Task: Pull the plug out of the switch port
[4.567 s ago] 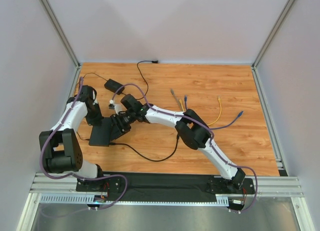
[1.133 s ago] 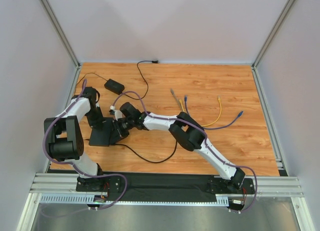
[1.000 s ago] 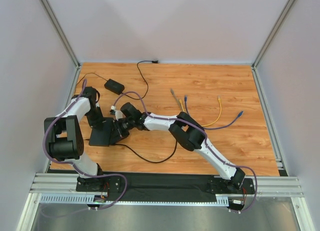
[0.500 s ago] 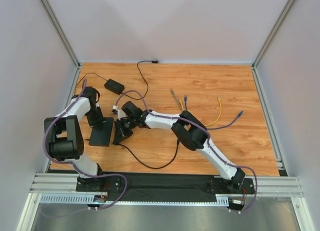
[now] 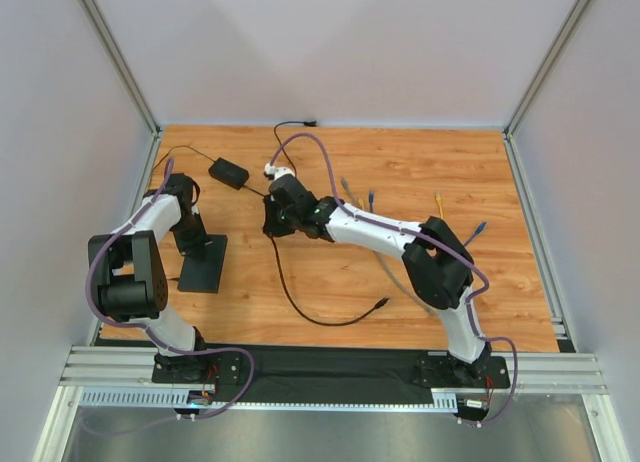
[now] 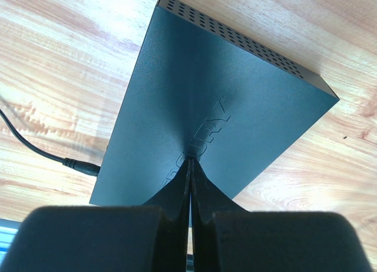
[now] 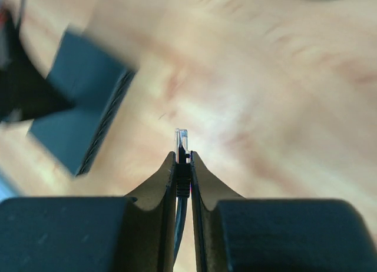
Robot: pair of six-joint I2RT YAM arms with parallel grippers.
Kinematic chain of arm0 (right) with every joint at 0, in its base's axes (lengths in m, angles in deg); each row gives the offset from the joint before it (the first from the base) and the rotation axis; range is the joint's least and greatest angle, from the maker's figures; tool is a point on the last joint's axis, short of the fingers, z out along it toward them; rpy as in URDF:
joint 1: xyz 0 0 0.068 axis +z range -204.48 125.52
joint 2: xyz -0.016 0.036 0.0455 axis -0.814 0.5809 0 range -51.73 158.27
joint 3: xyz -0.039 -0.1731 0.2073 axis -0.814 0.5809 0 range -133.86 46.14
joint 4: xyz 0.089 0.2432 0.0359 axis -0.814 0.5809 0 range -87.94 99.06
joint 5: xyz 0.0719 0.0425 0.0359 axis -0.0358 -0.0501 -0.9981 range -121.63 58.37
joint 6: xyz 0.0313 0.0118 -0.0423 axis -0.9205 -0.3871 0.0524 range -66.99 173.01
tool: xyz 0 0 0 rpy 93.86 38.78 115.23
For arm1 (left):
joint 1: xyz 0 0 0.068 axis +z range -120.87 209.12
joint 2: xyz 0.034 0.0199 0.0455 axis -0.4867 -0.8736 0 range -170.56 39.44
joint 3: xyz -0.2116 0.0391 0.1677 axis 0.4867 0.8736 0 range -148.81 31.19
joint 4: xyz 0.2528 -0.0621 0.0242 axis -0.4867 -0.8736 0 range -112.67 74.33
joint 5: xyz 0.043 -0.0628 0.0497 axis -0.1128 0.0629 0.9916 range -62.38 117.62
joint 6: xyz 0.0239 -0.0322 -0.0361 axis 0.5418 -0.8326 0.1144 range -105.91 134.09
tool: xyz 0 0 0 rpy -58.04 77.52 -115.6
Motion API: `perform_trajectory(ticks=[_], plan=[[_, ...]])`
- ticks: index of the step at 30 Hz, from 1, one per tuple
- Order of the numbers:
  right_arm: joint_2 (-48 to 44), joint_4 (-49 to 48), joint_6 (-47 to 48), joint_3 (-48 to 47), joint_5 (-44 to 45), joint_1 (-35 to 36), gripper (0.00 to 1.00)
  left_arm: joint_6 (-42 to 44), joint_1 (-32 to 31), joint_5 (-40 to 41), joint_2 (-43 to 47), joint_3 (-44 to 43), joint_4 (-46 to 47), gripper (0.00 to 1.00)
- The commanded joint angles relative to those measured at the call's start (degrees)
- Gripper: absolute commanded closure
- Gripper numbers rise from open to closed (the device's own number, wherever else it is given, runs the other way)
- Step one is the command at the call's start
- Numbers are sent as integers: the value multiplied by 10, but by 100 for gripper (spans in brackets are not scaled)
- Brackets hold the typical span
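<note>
The plug (image 7: 181, 136) is out of its port; the right gripper (image 7: 183, 161) is closed on it just behind the clear tip, so the tip pokes out in front; the switch (image 6: 218, 107) lies flat on the tabletop (image 5: 400, 162), well apart from that gripper, off to its left; the left gripper (image 6: 189, 165) is shut with nothing in it; its tips press on the switch lid, I think to stop the box sliding during a tug; the black cable (image 5: 290, 292) trails loose from the right gripper; I count 1 switch, 1 held plug, 2 grippers, 1 power brick (image 5: 228, 172) and about 5 coloured cable ends (image 5: 371, 195) beyond the right arm.
</note>
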Motion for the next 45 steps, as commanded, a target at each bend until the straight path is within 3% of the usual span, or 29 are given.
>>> perform_trajectory(ticks=[1, 6, 11, 16, 19, 20, 23, 26, 30, 34, 40, 45], plan=[[19, -9, 41, -38, 127, -49, 100, -3, -2, 14, -26, 31, 31, 100], [59, 4, 147, -72, 149, -126, 100, 0, -3, 3, -8, 34, 37, 100], [102, -25, 177, -98, 117, -188, 100, -3, -7, 9, 16, 37, 39, 100], [134, 3, 217, -139, 143, -192, 98, -3, -7, 29, 48, 39, 39, 100], [134, 20, 209, -143, 150, -197, 65, -14, -5, 58, 72, 32, 32, 100], [133, 24, 203, -145, 152, -197, 48, -19, -2, 71, 80, 32, 25, 100], [98, 11, 187, -115, 145, -194, 33, -45, 28, 58, 127, 42, 17, 100], [33, -42, 180, -43, 136, -179, 29, -96, 85, 10, 171, 61, 13, 100], [-33, -94, 179, 21, 42, -141, 29, -155, 139, -9, 203, 94, 12, 100], [-31, -104, 170, 10, -99, -85, 35, -192, 177, 19, 234, 129, 16, 100], [27, -101, 105, -43, -159, -28, 54, -192, 187, 52, 214, 138, 25, 100], [93, -71, 88, -114, -165, 7, 62, -188, 187, 78, 183, 110, 24, 100]])
